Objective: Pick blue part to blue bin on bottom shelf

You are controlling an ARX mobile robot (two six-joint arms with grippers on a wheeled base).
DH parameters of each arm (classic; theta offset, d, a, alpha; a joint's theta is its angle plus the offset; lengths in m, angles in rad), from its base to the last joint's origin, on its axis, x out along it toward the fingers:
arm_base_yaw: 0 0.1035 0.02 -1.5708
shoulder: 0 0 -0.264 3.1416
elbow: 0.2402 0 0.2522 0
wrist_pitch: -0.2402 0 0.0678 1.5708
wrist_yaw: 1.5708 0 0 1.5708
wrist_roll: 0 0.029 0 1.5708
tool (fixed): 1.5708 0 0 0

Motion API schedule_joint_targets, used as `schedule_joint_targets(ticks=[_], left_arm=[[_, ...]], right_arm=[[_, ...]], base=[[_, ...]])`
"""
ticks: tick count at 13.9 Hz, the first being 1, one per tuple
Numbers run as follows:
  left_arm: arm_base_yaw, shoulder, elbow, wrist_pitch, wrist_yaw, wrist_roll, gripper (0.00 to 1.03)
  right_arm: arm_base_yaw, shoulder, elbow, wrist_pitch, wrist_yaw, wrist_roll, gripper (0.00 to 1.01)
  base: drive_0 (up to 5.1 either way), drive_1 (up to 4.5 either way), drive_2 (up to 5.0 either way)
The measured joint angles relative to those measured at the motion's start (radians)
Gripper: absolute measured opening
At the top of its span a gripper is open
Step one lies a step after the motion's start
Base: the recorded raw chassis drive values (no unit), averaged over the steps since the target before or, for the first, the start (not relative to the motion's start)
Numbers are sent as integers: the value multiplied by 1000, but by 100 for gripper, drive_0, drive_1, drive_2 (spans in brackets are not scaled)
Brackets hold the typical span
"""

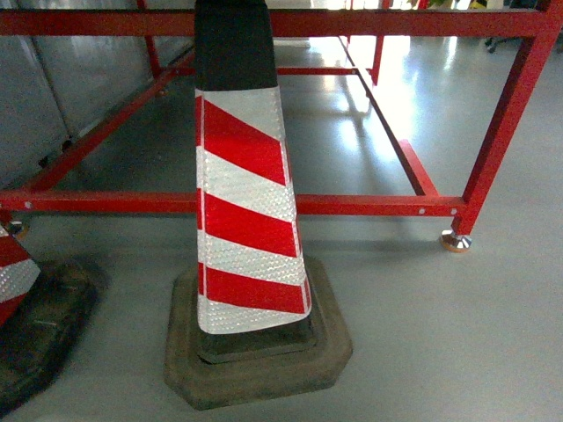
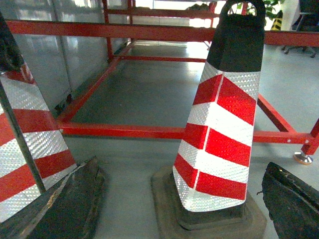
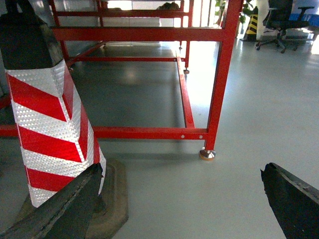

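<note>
A: Dead centre, a tall flat-sided traffic cone in red and white reflective stripes, the white bands pebbled like prismatic film; black cap on top, squat octagonal rubber base, scuffed and dusty.

B: And a second striped cone on the left edge of the left wrist view; same worn black foot.

A: Behind both, a red painted steel tube frame, square section, bolted at the corners, standing on a small round metal levelling foot.

B: Floor is smooth grey, glossy, throwing back window glare; grey panelled wall to the left; a black office chair far off.

A: Pincers? Right gripper stands wide apart, two rough black fingers with bare floor between; left gripper likewise spread, straddling the cone.

B: No blue part, blue bin or bottom shelf in any view.
</note>
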Motion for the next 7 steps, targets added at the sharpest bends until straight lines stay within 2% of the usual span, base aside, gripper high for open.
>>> schedule_joint_targets(ticks=[7], left_arm=[[0, 0, 0, -1, 2, 3, 98]], right_arm=[[0, 0, 0, 1, 1, 0, 98]], base=[[0, 0, 0]])
